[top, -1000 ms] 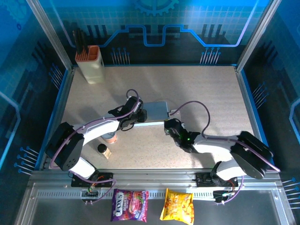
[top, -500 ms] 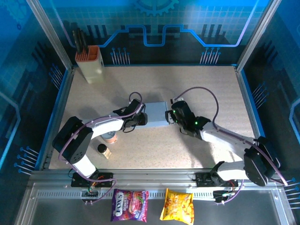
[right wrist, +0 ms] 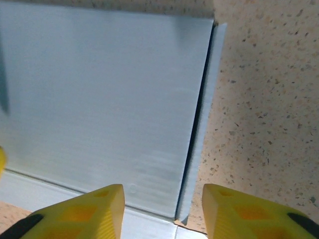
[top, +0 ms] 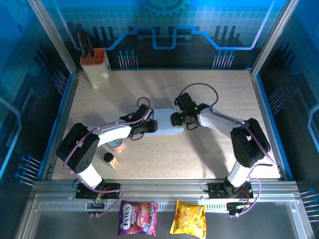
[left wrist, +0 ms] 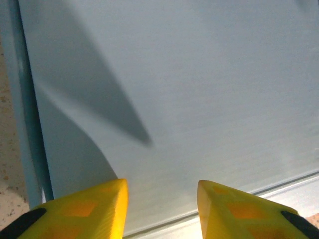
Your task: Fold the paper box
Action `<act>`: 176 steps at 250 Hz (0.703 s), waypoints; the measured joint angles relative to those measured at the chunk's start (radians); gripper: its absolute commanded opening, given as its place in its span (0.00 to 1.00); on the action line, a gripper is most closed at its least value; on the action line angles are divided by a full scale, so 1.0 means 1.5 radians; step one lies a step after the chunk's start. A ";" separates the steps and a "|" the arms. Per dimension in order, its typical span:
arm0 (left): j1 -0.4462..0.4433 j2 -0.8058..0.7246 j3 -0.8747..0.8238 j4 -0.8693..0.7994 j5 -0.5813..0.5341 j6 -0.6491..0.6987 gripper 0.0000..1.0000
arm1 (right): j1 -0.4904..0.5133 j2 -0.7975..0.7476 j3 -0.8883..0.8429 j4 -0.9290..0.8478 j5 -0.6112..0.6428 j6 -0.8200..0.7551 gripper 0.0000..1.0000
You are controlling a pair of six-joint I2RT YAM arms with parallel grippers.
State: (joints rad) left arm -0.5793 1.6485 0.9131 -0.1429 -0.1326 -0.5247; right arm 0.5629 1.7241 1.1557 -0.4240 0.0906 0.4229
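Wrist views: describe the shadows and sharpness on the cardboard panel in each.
Left wrist view: a dark, pointed shadow with soft edges slants across the white-grey cardboard paper box. Right wrist view: the panel is mostly evenly lit, with a thin dark shadow line along its right fold; the speckled beige table looks sharp.

Speckled table (top: 219, 149) — blue patterned walls (top: 199, 20)

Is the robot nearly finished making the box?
Not quite, it looks. Done: the paper box is creased, one side flap lying beside the main panel. In hand: the left gripper and right gripper sit open at its two ends. Left, probably: standing walls, tucking tabs.
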 measured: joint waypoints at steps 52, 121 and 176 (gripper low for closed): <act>0.014 -0.033 0.001 -0.026 0.003 0.002 0.47 | -0.016 0.046 0.033 -0.051 -0.021 -0.027 0.47; 0.038 -0.043 0.014 -0.069 -0.001 0.002 0.52 | -0.033 0.091 0.051 -0.061 -0.065 -0.041 0.43; 0.081 -0.029 0.037 -0.141 0.013 -0.001 0.53 | -0.040 0.100 0.056 -0.060 -0.099 -0.043 0.38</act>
State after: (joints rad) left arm -0.4576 1.6054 0.9680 -0.3538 -0.1135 -0.5255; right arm 0.5026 1.8748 1.2400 -0.5140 -0.0574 0.3576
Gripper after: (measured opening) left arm 0.540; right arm 0.390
